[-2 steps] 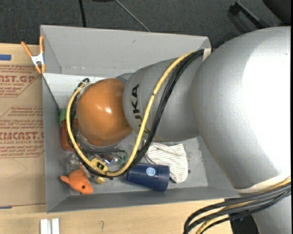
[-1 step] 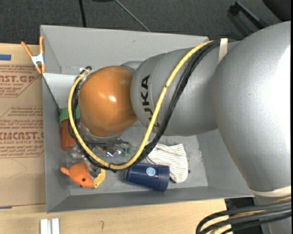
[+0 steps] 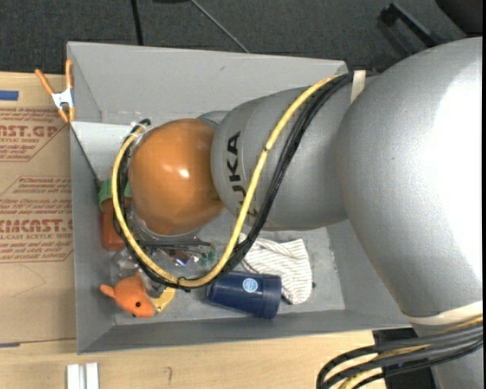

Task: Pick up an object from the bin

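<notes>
So the gripper (image 3: 167, 251) is down low in the left half of the bin (image 3: 202, 70), tucked under the arm's round orange cover (image 3: 172, 177), and honestly I can't tell if it's open, closed or clamped on something because the cover hides it. Can't tell which item it's actually over either. Closest stuff: a little orange fish-shaped toy (image 3: 133, 296) just below-left of it near the bin's front left corner, and a dark blue cylinder (image 3: 245, 292) lying on its side just below-right, along the front wall. A white striped cloth (image 3: 283, 266) is bunched up right beside the cylinder, touching it. On the left side a reddish-orange thing (image 3: 110, 230) and a bit of green (image 3: 105, 191) peek out next to the cover. Yellow and black cables (image 3: 263, 177) loop from the arm around the cover.
</notes>
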Motion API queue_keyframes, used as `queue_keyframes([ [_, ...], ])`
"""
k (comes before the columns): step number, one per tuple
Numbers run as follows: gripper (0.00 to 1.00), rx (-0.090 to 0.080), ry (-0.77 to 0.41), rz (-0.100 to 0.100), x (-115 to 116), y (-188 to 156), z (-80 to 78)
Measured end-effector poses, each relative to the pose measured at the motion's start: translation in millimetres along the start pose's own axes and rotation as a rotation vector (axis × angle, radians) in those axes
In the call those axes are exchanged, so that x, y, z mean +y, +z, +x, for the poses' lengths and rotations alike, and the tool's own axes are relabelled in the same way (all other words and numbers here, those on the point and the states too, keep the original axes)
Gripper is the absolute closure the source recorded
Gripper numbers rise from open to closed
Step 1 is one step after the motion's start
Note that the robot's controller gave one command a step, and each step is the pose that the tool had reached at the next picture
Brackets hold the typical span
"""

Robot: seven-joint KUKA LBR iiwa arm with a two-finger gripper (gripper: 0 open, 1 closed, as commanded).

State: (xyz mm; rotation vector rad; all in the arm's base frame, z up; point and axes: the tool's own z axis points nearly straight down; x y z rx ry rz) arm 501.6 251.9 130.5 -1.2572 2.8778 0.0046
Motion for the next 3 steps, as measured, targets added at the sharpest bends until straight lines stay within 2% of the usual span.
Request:
queue_keyframes([
  [1,1.00,-0.006,0.000,0.004,-1,-63,-3.7],
  [2,1.00,0.002,0.000,0.000,1,-26,-0.1],
  [3,1.00,-0.004,0.001,0.004,-1,-68,-5.2],
])
